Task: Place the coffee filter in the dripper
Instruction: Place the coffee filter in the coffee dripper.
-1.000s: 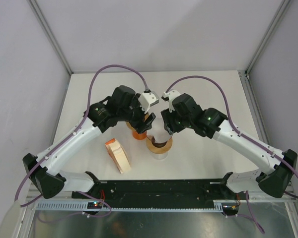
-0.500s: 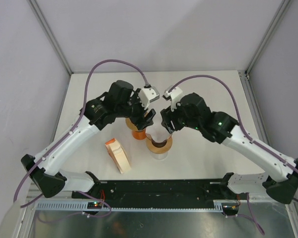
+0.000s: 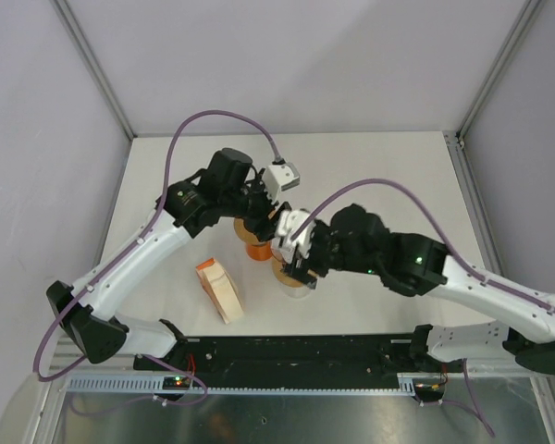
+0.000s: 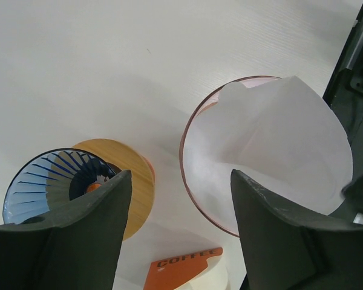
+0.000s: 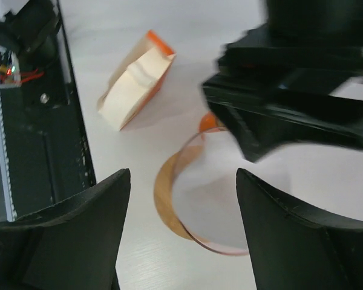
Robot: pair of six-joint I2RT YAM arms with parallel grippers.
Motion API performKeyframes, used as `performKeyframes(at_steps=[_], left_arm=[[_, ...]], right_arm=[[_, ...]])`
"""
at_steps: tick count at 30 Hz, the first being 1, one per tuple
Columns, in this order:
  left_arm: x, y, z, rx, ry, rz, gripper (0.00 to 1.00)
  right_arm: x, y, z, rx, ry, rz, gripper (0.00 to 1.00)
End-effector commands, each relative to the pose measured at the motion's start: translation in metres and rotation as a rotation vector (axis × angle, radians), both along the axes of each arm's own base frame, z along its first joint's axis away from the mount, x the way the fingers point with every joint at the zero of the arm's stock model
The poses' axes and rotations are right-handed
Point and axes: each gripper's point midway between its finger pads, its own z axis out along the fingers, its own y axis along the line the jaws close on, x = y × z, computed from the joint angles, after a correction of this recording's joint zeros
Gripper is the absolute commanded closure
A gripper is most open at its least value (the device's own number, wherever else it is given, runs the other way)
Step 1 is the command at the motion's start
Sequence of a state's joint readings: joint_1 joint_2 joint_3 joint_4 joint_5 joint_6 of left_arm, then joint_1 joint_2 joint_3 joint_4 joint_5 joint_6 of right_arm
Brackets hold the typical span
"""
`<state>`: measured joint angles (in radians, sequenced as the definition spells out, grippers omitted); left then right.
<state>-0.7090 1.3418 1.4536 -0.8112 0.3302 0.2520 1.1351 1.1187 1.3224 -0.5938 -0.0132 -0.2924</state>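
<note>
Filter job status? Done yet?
Mostly done: the filter sits inside the dripper, one edge apparently above the rim. In hand: nothing; left gripper and right gripper hang open over it. Left: perhaps seat it flatter, then withdraw.

White worktop (image 3: 379,166), seen from above. Three objects stood directly on it. A clear dripper (image 4: 196,181) with a pink rim sat near the centre. A blue ribbed dripper (image 4: 54,181) on an orange base stood just beside it, not touching. An orange filter box (image 3: 220,289) lay nearer the arm bases, to the left.
</note>
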Motion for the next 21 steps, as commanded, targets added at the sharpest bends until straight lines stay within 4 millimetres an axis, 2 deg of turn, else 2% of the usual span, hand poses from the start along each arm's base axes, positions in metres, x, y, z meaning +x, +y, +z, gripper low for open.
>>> performKeyframes(at_steps=[1,9,12,17,21], left_arm=[[-0.01,-0.008,0.0,-0.051,0.057,-0.059,0.3],[-0.018,-0.009,-0.012,-0.048,0.096,-0.095,0.31],[-0.016,-0.01,-0.018,-0.036,0.111,-0.086,0.39],[-0.016,-0.011,-0.016,-0.041,0.112,-0.086,0.44],[-0.017,-0.011,-0.014,-0.047,0.108,-0.09,0.48]], right_arm=[[-0.013,0.015,-0.023,-0.116,-0.048,0.101,0.24],[0.001,0.019,-0.051,-0.211,-0.01,0.027,0.18],[0.009,0.02,-0.062,-0.262,0.022,-0.002,0.18],[0.014,0.018,-0.086,-0.387,0.084,-0.028,0.21],[0.015,0.023,-0.096,-0.423,0.113,-0.019,0.27]])
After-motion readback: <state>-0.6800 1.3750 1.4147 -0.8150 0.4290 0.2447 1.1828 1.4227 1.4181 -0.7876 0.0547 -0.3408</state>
